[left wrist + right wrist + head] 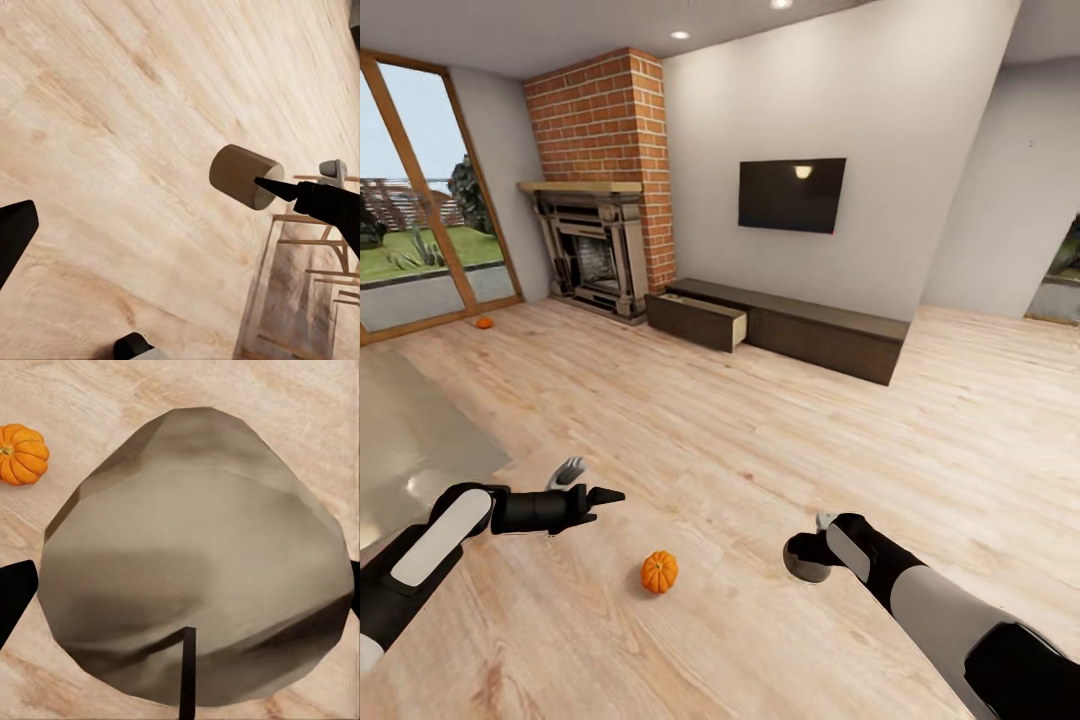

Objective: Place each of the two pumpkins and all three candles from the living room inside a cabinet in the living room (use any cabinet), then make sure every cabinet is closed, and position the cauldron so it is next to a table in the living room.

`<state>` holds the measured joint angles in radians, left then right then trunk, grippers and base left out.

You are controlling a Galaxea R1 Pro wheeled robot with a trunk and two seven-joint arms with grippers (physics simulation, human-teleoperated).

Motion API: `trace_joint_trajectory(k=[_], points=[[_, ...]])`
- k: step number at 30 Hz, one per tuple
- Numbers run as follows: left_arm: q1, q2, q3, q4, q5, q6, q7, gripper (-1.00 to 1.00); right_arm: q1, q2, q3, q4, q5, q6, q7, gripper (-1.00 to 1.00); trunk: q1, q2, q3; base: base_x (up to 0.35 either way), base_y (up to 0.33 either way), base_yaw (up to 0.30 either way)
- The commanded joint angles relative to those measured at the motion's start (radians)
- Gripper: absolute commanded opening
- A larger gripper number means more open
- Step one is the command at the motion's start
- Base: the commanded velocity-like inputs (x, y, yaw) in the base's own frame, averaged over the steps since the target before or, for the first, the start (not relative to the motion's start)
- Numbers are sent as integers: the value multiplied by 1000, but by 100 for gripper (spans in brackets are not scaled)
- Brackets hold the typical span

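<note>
Two pumpkins unstowed: near pumpkin (659,571) on floor between your grippers, far pumpkin (483,322) well beyond left gripper (592,497). Left released, empty. Right gripper (807,553) clasps grey cylindrical candle. Next: approach, grasp near pumpkin, carry to cabinet (780,325), drawer open.

A bright orange, ribbed pumpkin (659,572) lies on pale, grained wood floor (760,420) between the black-and-white arms. Beyond them stand a dark brown cabinet (800,330) and a red brick chimney (610,130).
</note>
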<state>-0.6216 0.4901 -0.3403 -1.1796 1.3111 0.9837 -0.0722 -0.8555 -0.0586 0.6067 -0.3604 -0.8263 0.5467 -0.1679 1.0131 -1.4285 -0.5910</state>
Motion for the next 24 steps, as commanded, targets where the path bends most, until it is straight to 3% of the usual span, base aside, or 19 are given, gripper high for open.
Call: trace_joint_trajectory(k=[1, 24], points=[[-1, 1, -2, 0, -7, 1, -8, 100, 0, -1, 7, -3, -13, 3, -9, -100, 0, -1, 1, 208, -248, -146], [-1, 1, -3, 0, -7, 1, -8, 100, 0, -1, 5, -3, -18, 4, -8, -100, 0, -1, 29, 223, -246, -126]])
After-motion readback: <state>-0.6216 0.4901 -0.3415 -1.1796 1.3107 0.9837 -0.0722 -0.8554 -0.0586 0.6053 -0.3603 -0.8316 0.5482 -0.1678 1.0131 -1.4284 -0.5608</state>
